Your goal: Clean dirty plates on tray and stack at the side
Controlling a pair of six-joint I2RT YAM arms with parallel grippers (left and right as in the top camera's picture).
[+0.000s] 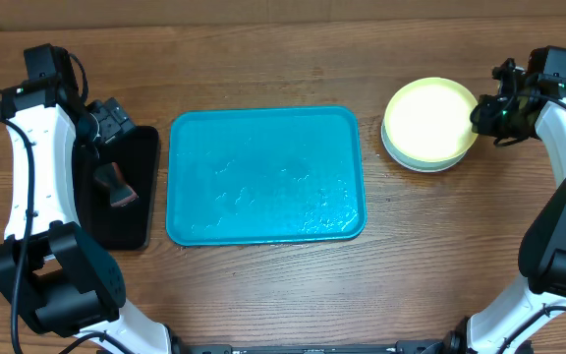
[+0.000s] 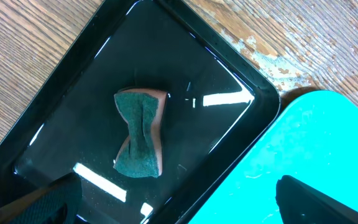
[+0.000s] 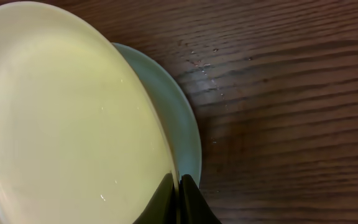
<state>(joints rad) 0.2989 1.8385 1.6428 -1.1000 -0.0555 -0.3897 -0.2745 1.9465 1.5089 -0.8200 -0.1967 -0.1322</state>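
Observation:
The turquoise tray (image 1: 266, 175) lies in the middle of the table with only water marks on it; its corner shows in the left wrist view (image 2: 316, 149). The yellow-green plate (image 1: 428, 120) is held up at the right, over a pale blue plate (image 3: 182, 118); a white rim (image 1: 416, 163) shows beneath. My right gripper (image 1: 480, 116) is shut on the yellow-green plate's (image 3: 67, 124) right rim (image 3: 179, 190). My left gripper (image 2: 179, 199) is open above the black tray (image 2: 61, 81), near a green sponge (image 2: 140, 134).
The narrow black tray (image 1: 138, 147) lies left of the turquoise tray, with the sponge (image 1: 116, 185) in it. Bare wooden table (image 1: 440, 265) surrounds everything; both arm bases stand at the front corners.

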